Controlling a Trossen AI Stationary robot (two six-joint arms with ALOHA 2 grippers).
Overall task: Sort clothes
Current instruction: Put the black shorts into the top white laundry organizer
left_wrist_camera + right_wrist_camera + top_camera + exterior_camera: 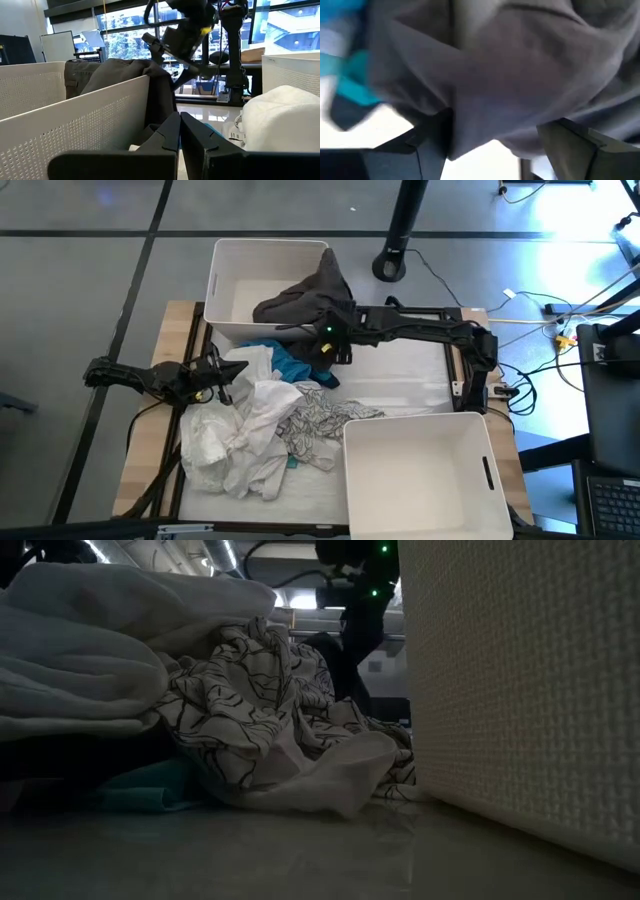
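- Right claw (322, 340) hangs at the near rim of the far white bin (232, 265), its fingers (432, 145) spread wide with the dark grey garment (305, 298) bunched between them
- Dark grey garment drapes over that bin's rim, part inside and part spilling toward the tabletop (400, 380); the wrist view shows its folds filling the gap between the fingers
- Left claw (222, 375) is pinched shut, empty, at the left edge of the clothes heap
- White garments (240, 430) lie piled just beside the left claw, with the grey-white patterned piece (320, 425) against the near bin (420, 480)
- Teal-blue fabric (295, 367) peeks out between the white pile and the right claw
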